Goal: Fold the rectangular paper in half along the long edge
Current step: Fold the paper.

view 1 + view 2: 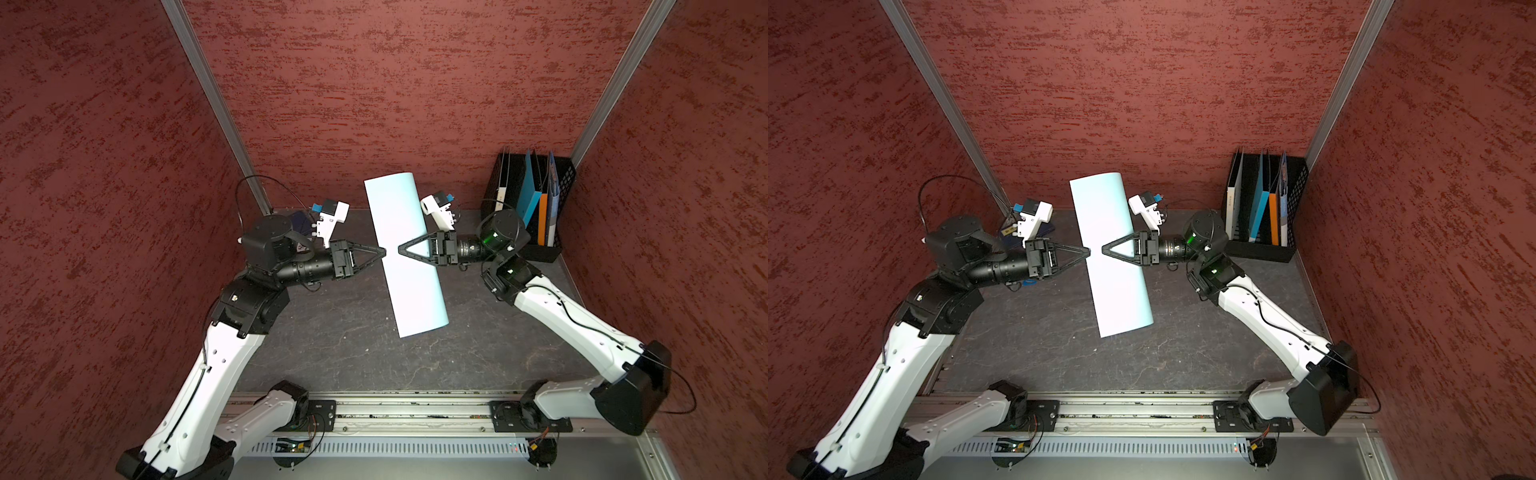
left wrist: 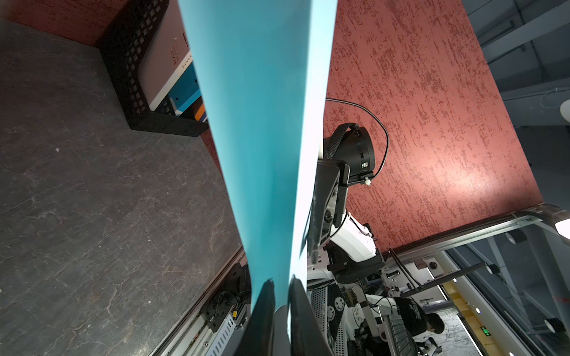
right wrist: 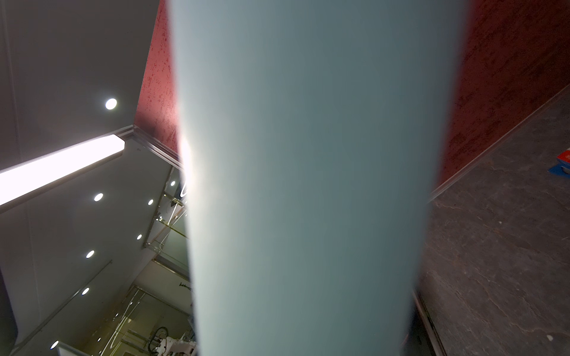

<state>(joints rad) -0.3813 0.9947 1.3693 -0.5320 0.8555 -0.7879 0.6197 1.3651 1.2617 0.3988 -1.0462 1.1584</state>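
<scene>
While held aloft, running 12 to 5 o'clock, the thin pale sky-blue rectangular paper (image 1: 411,299) looks light, limp and crease-prone. Black left gripper (image 1: 383,252) clamps its 9 o'clock long edge. Black right gripper (image 1: 400,249), from 3 o'clock, overlies it, closure indeterminate. Hold mid-edge.

Paper (image 1: 411,299) plain pale sky-blue; walls (image 1: 374,83) mottled red; tabletop (image 1: 332,332) dark grey, veined; file rack (image 1: 566,176) black mesh.

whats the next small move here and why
Probably tighten the left gripper, then close the right one on the rectangular paper: it hangs curled in the air, the left gripper pinched on its long edge, the right gripper reaching over it, and the bend is round, not yet creased.
</scene>
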